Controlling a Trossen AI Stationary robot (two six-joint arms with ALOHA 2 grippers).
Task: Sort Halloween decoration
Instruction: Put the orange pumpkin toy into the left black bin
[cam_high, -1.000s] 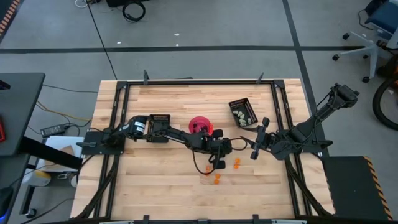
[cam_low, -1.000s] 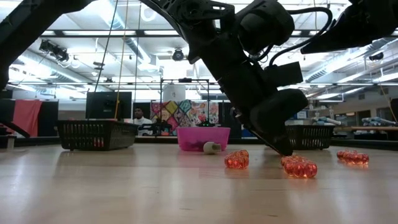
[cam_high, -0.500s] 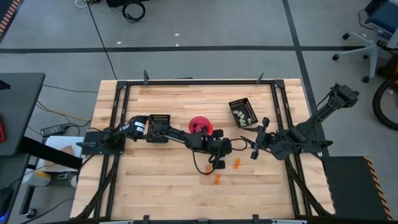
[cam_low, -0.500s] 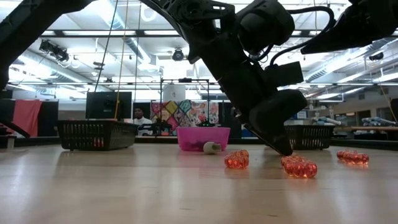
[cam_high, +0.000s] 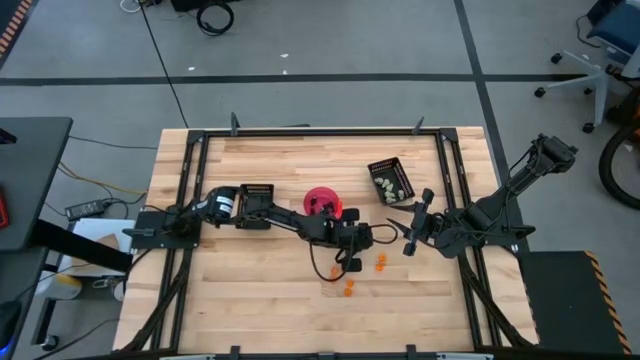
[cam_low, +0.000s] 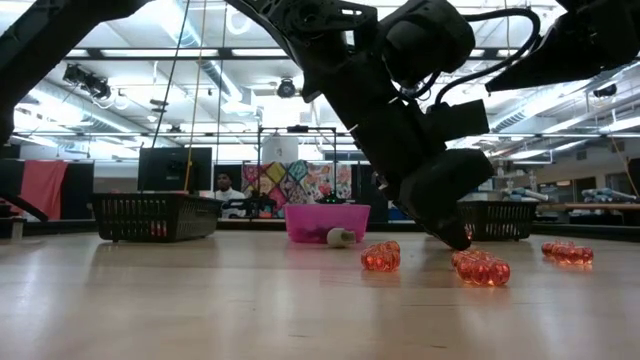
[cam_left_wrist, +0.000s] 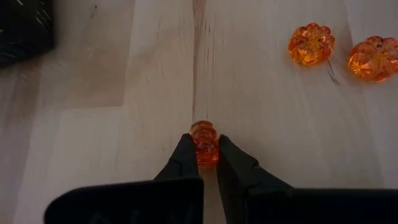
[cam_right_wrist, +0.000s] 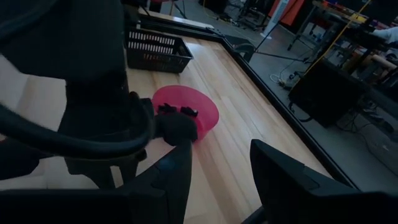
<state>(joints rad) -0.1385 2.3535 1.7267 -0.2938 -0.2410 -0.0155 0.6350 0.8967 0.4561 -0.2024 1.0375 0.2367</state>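
Orange pumpkin-shaped trinkets of the Halloween decoration lie near the table's middle: two (cam_left_wrist: 311, 43) (cam_left_wrist: 373, 57) lie flat beyond my left gripper (cam_left_wrist: 204, 148). That gripper is shut on a third orange trinket (cam_left_wrist: 204, 135). In the high view it (cam_high: 352, 263) reaches down just on the near side of the pink bowl (cam_high: 321, 201), with loose orange trinkets (cam_high: 380, 262) (cam_high: 349, 286) beside it. My right gripper (cam_right_wrist: 217, 180) waits open to the right (cam_high: 410, 232), holding nothing. A whitish trinket (cam_low: 341, 237) lies by the bowl (cam_low: 326, 222). My left gripper pinches the orange trinket's two flat faces (cam_left_wrist: 203, 153) between its fingertips. The fingers (cam_left_wrist: 184, 160) come slanting down from the table's left. The trinket stands on edge, low over the wood; whether it touches the table I cannot tell.
A black tray (cam_high: 391, 180) with whitish trinkets stands at the far right of the bowl. Another black tray (cam_high: 258, 192) stands left of the bowl. Bare wood lies along the near edge. A metal frame (cam_high: 320, 131) borders the table.
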